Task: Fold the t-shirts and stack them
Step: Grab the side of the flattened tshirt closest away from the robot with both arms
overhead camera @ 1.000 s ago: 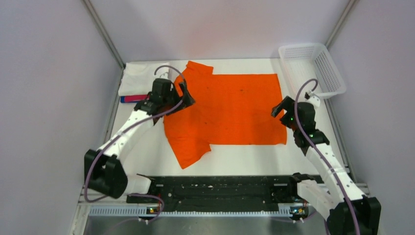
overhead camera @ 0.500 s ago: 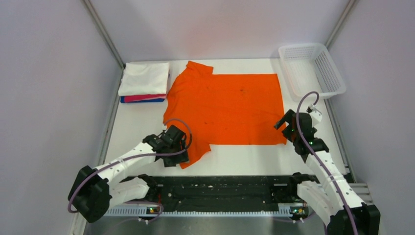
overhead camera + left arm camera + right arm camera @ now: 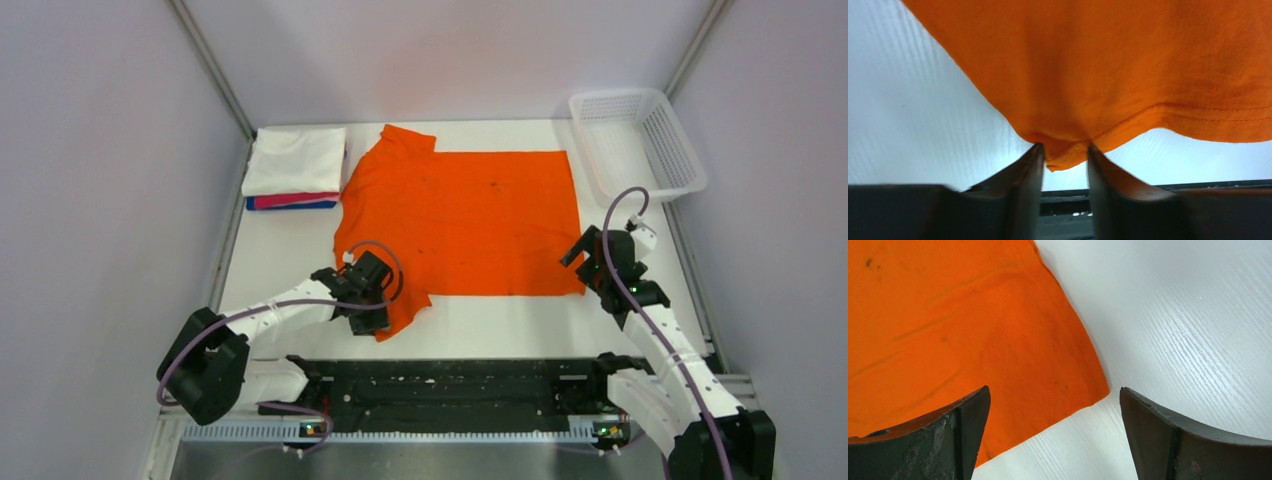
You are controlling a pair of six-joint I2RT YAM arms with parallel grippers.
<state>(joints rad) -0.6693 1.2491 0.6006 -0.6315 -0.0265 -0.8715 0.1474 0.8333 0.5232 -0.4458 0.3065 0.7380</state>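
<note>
A bright orange t-shirt [image 3: 470, 220] lies spread flat on the white table [image 3: 275, 265], collar to the left. My left gripper [image 3: 380, 306] is at its near-left sleeve. In the left wrist view the gripper [image 3: 1065, 149] is closing on the sleeve's hem corner [image 3: 1063, 155], which bunches between the fingertips. My right gripper [image 3: 577, 250] hangs wide open over the shirt's near-right corner [image 3: 1083, 385], with nothing between its fingers [image 3: 970, 410]. A stack of folded t-shirts sits at the back left: white [image 3: 295, 158] on top, pink-red [image 3: 285, 199] and blue [image 3: 305, 205] below.
A white mesh basket [image 3: 690, 180] stands at the back right corner. A black rail [image 3: 450, 385] runs along the table's near edge between the arm bases. Grey walls close in both sides.
My left arm has swung from the shirt's collar side down to the near sleeve, and its jaws are closing onto the hem. The right gripper drifted slightly nearer, still open.
</note>
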